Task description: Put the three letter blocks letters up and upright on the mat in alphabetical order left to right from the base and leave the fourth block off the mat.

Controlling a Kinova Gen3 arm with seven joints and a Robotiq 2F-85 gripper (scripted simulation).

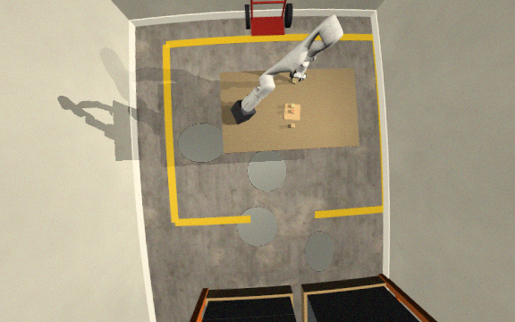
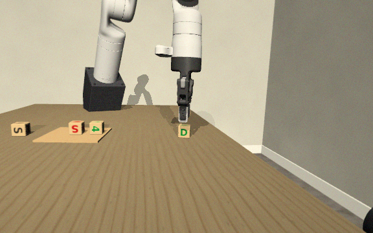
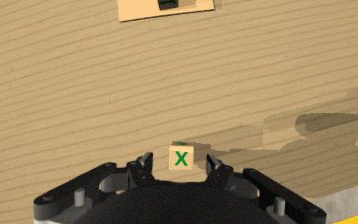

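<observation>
Jaws are standing parted and gripping nothing, the gripper (image 2: 184,120) hanging just above the wooden block (image 2: 184,131); that block is showing a green X on top in the wrist view and a green D on its side, sitting between the fingertips, well apart from the mat (image 2: 57,138); two blocks, a red S one (image 2: 76,127) and a green 4 one (image 2: 96,127), are resting side by side on the mat; a black S block (image 2: 20,129) is lying off it on the wooden table (image 2: 160,188).

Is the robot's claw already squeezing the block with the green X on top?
No, the claw is open, and its fingers stand apart on either side of the block without touching it.
</observation>
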